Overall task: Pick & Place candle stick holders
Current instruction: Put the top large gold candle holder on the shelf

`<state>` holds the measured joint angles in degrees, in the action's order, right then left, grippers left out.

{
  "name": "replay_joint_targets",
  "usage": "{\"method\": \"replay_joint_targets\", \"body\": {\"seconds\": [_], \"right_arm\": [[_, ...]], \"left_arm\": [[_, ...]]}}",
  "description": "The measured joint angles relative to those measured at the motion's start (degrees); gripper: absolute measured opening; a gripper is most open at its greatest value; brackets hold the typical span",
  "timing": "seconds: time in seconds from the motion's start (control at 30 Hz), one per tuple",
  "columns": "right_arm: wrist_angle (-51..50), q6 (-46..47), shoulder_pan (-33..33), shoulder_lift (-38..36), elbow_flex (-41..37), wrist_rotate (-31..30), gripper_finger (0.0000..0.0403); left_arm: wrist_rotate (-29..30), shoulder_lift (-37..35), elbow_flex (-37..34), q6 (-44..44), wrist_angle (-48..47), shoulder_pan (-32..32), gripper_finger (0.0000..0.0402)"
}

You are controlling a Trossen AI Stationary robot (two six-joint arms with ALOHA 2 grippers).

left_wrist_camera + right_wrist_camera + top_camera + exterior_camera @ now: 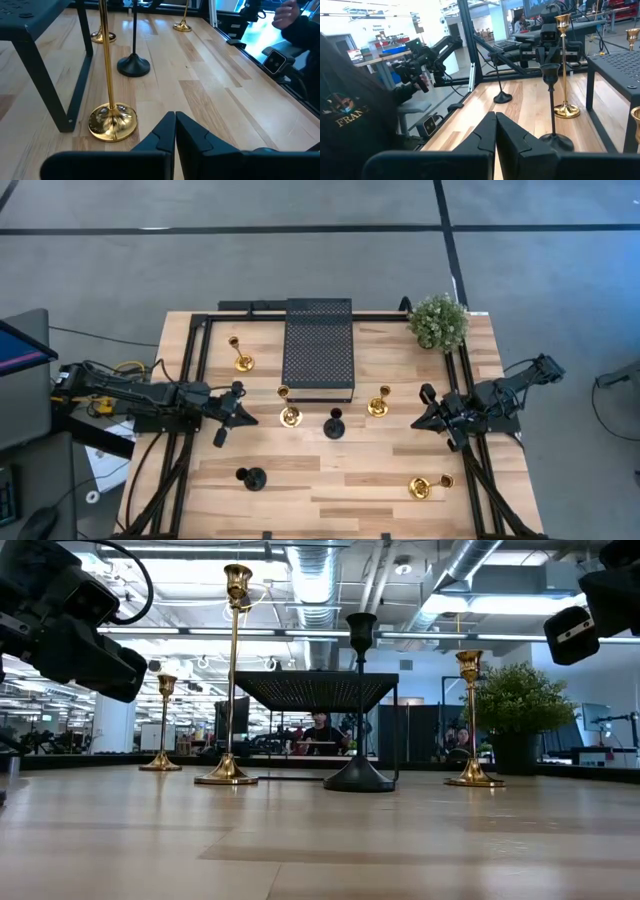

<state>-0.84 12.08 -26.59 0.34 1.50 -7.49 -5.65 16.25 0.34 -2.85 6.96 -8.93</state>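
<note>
Four gold candle stick holders stand on their round bases: one far left (241, 361), one in front of the platform (289, 416), one right of centre (378, 406), one near right (420, 487). Two black ones stand at centre (334, 426) and near left (251, 477). My left gripper (247, 418) hovers shut at the table's left, pointing at the gold holder (112, 121) just ahead. My right gripper (416, 423) hovers shut at the right, facing the centre black holder (555, 141). Neither touches anything.
A black perforated platform (319, 348) stands on legs at the far centre, and a green plant (438, 321) at the far right corner. A black frame rail (195, 360) runs along the table's sides. A person in a dark shirt (345, 105) stands beyond the table's near edge.
</note>
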Motion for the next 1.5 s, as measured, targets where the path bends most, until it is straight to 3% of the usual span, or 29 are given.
{"method": "replay_joint_targets", "body": {"seconds": [1.5], "right_arm": [[-0.01,0.0,0.0,0.0,0.0,0.0,0.0]], "left_arm": [[0.0,0.0,0.02,-0.83,1.67,0.01,0.0011]]}}
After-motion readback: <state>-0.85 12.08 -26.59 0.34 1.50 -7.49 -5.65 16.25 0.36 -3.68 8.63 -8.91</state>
